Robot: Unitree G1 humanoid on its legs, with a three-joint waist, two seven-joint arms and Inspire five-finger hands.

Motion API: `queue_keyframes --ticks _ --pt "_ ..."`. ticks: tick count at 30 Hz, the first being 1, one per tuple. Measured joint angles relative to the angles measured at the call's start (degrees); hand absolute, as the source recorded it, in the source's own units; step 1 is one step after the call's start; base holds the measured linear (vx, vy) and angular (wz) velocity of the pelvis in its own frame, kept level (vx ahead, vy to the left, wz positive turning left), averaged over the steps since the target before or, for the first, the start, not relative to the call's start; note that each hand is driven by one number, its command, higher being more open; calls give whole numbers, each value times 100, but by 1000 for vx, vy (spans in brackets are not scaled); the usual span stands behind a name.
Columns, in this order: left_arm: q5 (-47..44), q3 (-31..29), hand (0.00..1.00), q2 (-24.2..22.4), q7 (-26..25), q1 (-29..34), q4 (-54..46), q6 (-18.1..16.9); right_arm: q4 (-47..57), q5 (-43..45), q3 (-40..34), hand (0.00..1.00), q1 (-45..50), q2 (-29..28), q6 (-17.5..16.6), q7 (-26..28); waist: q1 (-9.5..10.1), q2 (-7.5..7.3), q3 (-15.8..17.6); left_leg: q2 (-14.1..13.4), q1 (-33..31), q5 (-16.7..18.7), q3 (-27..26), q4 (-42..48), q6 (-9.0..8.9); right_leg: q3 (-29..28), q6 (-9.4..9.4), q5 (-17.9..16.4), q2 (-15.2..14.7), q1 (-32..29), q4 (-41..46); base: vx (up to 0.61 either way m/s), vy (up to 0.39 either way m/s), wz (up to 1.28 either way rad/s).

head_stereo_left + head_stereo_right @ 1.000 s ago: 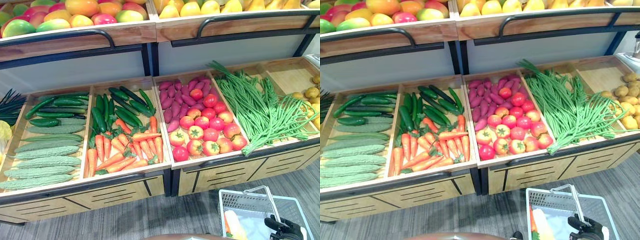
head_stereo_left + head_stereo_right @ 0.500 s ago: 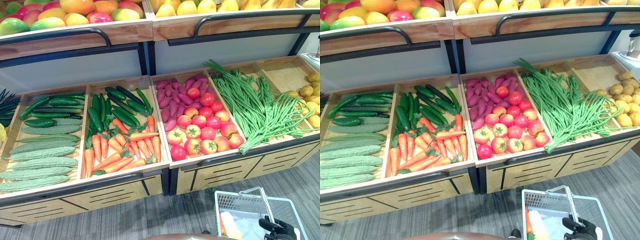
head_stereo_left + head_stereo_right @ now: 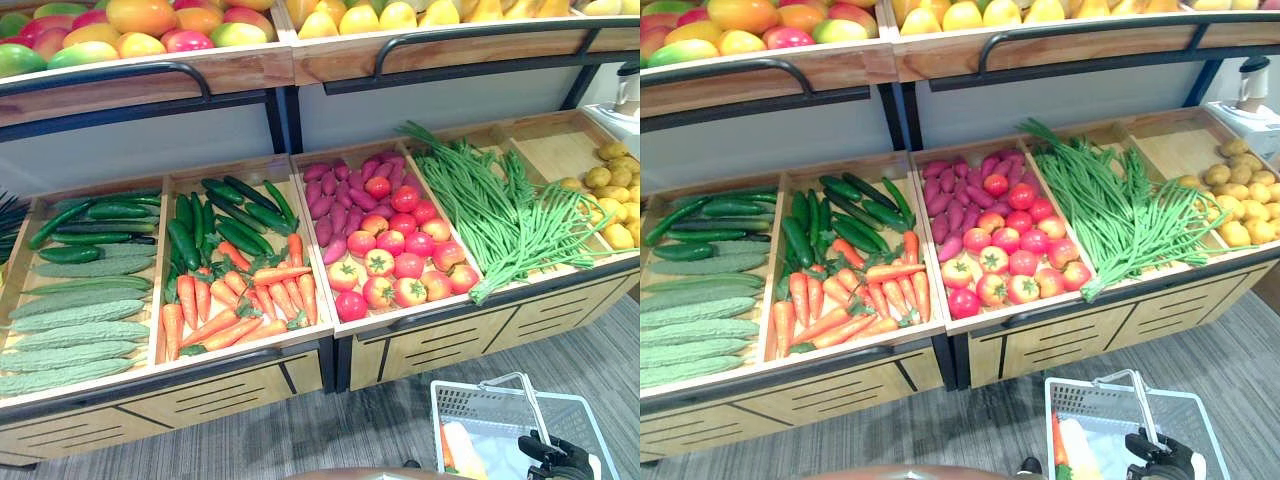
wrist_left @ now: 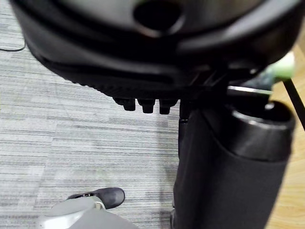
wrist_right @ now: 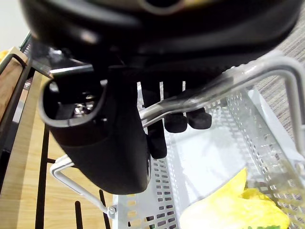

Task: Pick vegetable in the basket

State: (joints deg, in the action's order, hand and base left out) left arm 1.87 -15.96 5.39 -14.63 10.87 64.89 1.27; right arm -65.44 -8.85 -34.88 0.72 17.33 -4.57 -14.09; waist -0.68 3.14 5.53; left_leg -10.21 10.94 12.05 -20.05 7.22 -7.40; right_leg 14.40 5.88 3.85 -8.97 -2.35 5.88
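The produce counter (image 3: pixel 450 345) spans mid-frame. Its carrots (image 3: pixel 250 300), centre-left, look stiff, light and dry, probably best pinched mid-length. At lower right, the white mesh basket (image 3: pixel 490 412) hangs from the right robot hand (image 3: pixel 560 460), clenched round its handle (image 5: pixel 238 78). Left robot hand (image 4: pixel 143 62): grip cannot be told.

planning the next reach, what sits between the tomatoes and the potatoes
A heap of long green beans lies between the tomatoes and the potatoes, as both eye views show.
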Motion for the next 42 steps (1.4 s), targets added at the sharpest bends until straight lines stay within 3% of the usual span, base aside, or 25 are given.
queue_keyframes --ticks 3,7,8,9,10,11,12,13,15,16,17,18,19,21,22,24,27,31,37,42 --pt "133 219 100 116 4 -34 -112 1 208 0 -27 0 24 -138 2 -40 -49 -156 197 15 -39 269 -115 432 51 -386 42 -196 -114 -263 604 -20 55 -23" --pt "342 358 100 322 20 -80 -250 0 618 1 -1 0 148 -352 4 -19 -32 -304 299 -44 -188 550 -358 853 150 -592 11 43 -119 -489 694 -70 68 -39" --pt "380 358 100 319 19 -88 -285 5 776 0 12 0 220 -368 3 11 -38 -297 314 -15 -198 561 -519 905 199 -522 -62 311 -98 -588 675 -107 151 -73" --pt "387 345 100 315 18 -117 -291 18 901 -1 91 0 195 -371 -5 46 -38 -267 318 -34 -189 496 -808 839 306 -488 -222 842 29 -658 331 -86 113 -92" --pt "383 339 100 317 14 -77 -299 26 975 0 133 0 128 -380 -17 71 -11 -160 292 -158 -196 435 -1036 764 396 -469 -235 1127 142 -617 30 -95 123 -106" --pt "357 329 100 329 -14 -103 -402 41 1022 1 123 0 -12 -385 -84 115 -8 -91 462 -232 -190 359 -1270 693 447 72 -608 542 27 -811 1032 -86 126 -83" --pt "287 333 100 372 -36 -102 -536 47 994 0 108 0 -10 -375 -158 106 -31 -113 559 -225 -141 283 -1402 586 458 542 -857 -146 -198 -894 2240 -81 166 -66" --pt "254 328 100 402 -39 -82 -561 58 949 1 100 0 -8 -371 -214 82 -27 -88 591 -227 -105 267 -1484 583 462 712 -915 -284 -283 -863 2648 -21 154 -75" --pt "194 151 100 457 -30 -4 -569 84 912 -14 214 0 -74 -335 -334 94 59 -314 571 -149 -130 254 -1880 840 488 1163 -1089 -355 -404 -815 2735 10 114 -118" --pt "163 -23 100 443 -24 -24 -486 169 788 -13 395 0 -254 -331 -424 101 77 -443 651 -222 -448 149 -1956 1414 944 1247 -1286 -106 -264 -685 2052 -136 85 -160" --pt "163 -107 100 398 -35 -50 -381 168 646 -13 458 0 -461 -335 -530 87 179 -377 586 -27 -664 221 -1797 594 992 1085 -1151 -160 -89 -483 1412 -201 86 -151" --pt "164 -112 100 332 -37 -31 -403 122 635 -9 451 0 -541 -274 -534 69 173 -256 609 -49 -681 -385 -1835 53 919 1313 -1095 -651 -183 -480 2093 -246 74 -131" --pt "167 -50 100 323 -53 -62 -381 65 487 -14 457 0 -626 -286 -570 44 188 -487 671 193 -520 -437 -2128 74 714 1427 -814 -1084 -670 -228 2734 -163 42 -110" --pt "162 -68 100 364 -72 -144 -345 100 363 -13 463 0 -765 -368 -573 75 268 -478 687 108 -668 -316 -2465 329 770 1593 -486 -1082 -671 53 2113 -97 -35 -115" --pt "161 -73 100 285 -76 -110 -334 81 358 -14 497 0 -824 -427 -574 89 304 -370 650 -13 -682 -314 -2750 389 763 1656 -298 -934 -384 185 1448 -71 -85 -101" --pt "162 -66 100 248 -102 -105 -341 39 334 -14 497 0 -692 -422 -573 91 274 -350 638 -56 -650 -326 -2948 419 743 1639 -284 -910 -217 373 860 -70 -125 -69" --pt "164 -45 100 245 -142 -104 -341 20 334 -13 508 0 -516 -417 -572 82 154 -351 639 -89 -638 -392 -3036 408 633 1629 -277 -908 -118 405 623 -82 -102 -29" --pt "180 126 100 250 -210 -85 -342 20 334 -7 570 0 -291 -417 -569 -4 134 -326 621 -177 -659 -420 -3125 523 591 1656 -268 -913 -27 471 372 -98 -90 -14" --pt "342 520 100 245 -307 -101 -346 27 454 13 593 0 -165 -443 -563 -94 9 -201 556 -266 -787 -526 -2998 635 649 1723 -295 -933 -8 395 467 -109 -58 7" --pt "569 610 100 254 -375 -106 -354 60 1045 18 746 0 149 -656 -554 -146 -30 -189 557 -279 -791 -695 -2967 592 643 1711 -394 -1067 -36 268 696 -73 -47 1"
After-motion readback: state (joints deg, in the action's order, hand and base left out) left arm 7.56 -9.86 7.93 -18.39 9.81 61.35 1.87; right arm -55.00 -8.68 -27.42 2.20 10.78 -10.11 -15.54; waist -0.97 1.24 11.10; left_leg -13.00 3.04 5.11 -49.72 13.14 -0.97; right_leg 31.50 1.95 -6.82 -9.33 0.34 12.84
